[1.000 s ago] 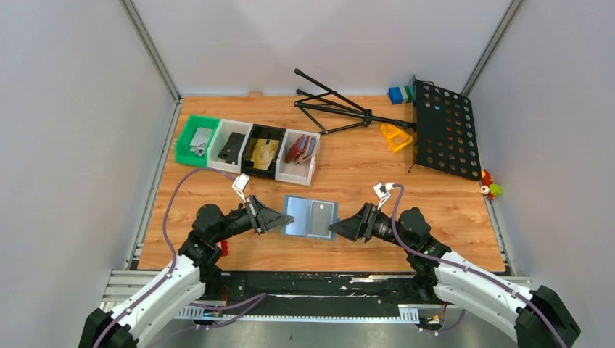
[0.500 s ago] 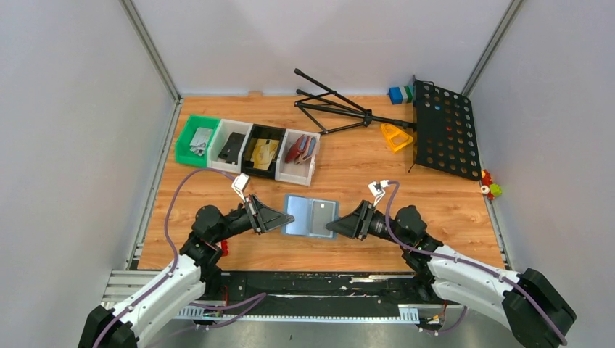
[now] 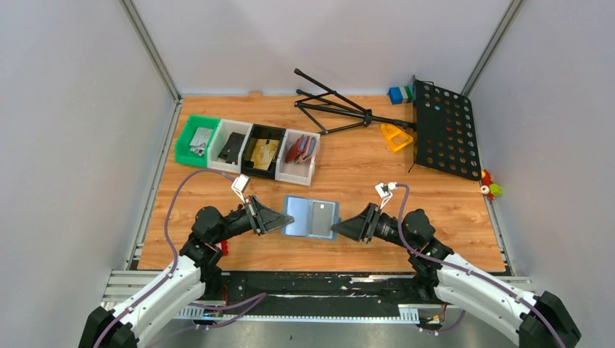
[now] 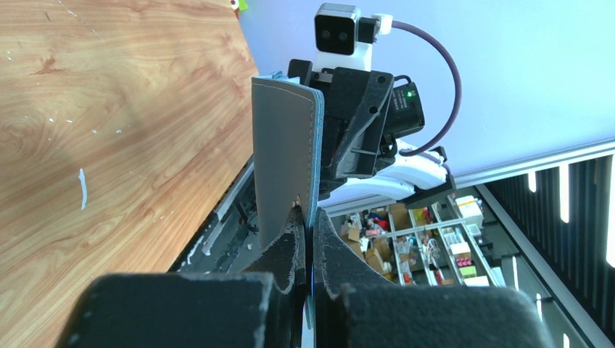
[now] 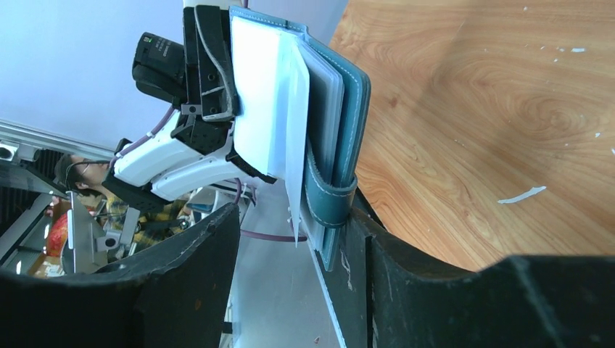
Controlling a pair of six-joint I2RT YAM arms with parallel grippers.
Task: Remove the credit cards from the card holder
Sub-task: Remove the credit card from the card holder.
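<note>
The card holder (image 3: 310,216) is spread open and held up off the worktop (image 3: 435,196), in the near middle of it, between the two arms. From above it shows as a squarish slate-blue bifold with a lighter blue inside facing up. A grey credit card (image 3: 321,212) lies flat on the half of the card holder nearer the right arm.

The left end effector (image 3: 284,220) is at the card holder's left edge. In the left wrist view its fingers (image 4: 290,243) are pressed together on the rim of the card holder (image 4: 284,152), whose grey-blue outer skin with pale stitching stands up above them.

The right end effector (image 3: 335,230) is at the card holder's opposite edge. In the right wrist view its fingers (image 5: 196,261) stand well apart. The edge of the card holder (image 5: 344,109) sits in the gap, close against the finger on the worktop side, while the other finger is clear of it. Here the cover looks teal-blue and the inner panel pale. Thin grey layers are tucked between them, and a small stitched strap (image 5: 330,197) wraps the lower edge.

Beyond the card holder and to its left stands a row of bins (image 3: 246,148), with a dark red wallet (image 3: 295,148) in the one nearest the card holder
</note>
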